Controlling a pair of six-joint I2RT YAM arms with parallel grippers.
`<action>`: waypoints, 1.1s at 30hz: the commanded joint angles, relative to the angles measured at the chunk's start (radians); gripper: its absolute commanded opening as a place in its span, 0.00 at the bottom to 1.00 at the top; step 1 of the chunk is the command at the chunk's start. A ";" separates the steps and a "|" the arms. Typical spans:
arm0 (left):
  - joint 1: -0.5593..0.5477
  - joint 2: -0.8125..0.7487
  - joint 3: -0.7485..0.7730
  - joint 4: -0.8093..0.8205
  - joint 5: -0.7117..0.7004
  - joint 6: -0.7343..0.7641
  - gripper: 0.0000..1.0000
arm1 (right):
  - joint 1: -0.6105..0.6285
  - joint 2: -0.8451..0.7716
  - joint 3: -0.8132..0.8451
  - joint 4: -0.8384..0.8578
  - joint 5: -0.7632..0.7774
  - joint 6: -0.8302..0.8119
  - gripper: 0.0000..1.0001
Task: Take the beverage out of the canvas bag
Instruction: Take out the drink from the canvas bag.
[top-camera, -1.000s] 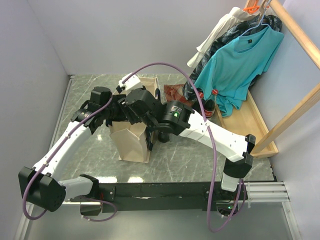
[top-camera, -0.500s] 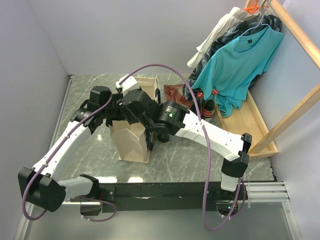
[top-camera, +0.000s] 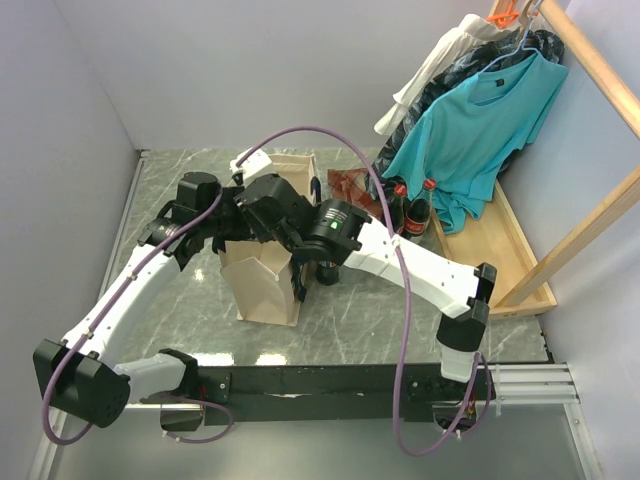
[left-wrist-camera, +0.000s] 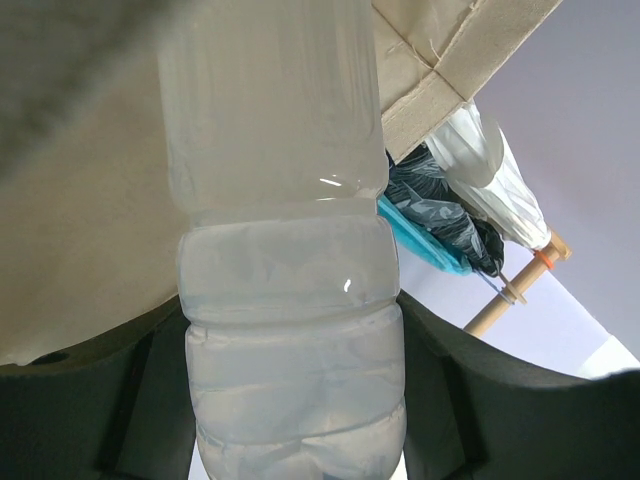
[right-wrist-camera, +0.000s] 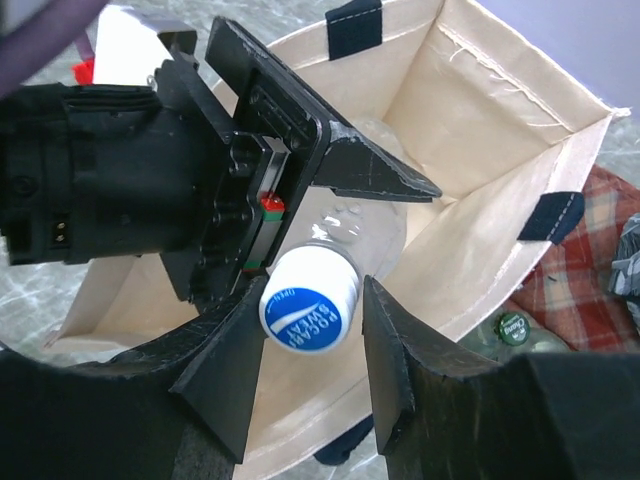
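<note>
Where the beverage is: the clear plastic bottle (left-wrist-camera: 285, 300) sits tilted in the open mouth of the canvas bag (right-wrist-camera: 500, 130). Its blue-and-white cap (right-wrist-camera: 308, 313) pokes up out of the top, and as far as I can see the lower body is down between the canvas walls.
Left fingers (left-wrist-camera: 470, 400): clamped tight around the ribbed middle of the bottle, one on each side. That's my real hold.
Right fingers (right-wrist-camera: 395, 370): sitting either side of the cap with barely a sliver of space. Honestly can't tell if they're pressing on it yet.
Bag: standing upright on the tabletop (top-camera: 330, 320), and nothing is pinning it down.
Neighbours: a red plaid cloth (right-wrist-camera: 580, 260) and a green-capped bottle (right-wrist-camera: 512, 326) just past the right wall of the bag.
Worry 1: the bottle base catches the rim or a navy handle on the way up, so the whole bag gets dragged or tips over.
Worry 2: both arms pull on the bottle along different lines, and it twists out of my left fingers. Smooth plastic, so I wouldn't expect much friction.
Worry 3: the cap is small and round, so a right-side pinch could skid off and knock the bottle back in.
My take: lift straight up, slowly.
</note>
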 joint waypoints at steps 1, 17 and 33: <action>-0.007 -0.056 0.060 0.146 0.021 -0.017 0.01 | -0.006 0.019 0.028 0.036 0.008 -0.016 0.50; -0.013 -0.061 0.038 0.151 0.019 -0.021 0.01 | -0.010 0.022 0.033 0.060 0.027 -0.048 0.50; -0.030 -0.060 0.026 0.149 0.024 -0.024 0.01 | -0.022 0.023 -0.001 0.123 0.020 -0.117 0.07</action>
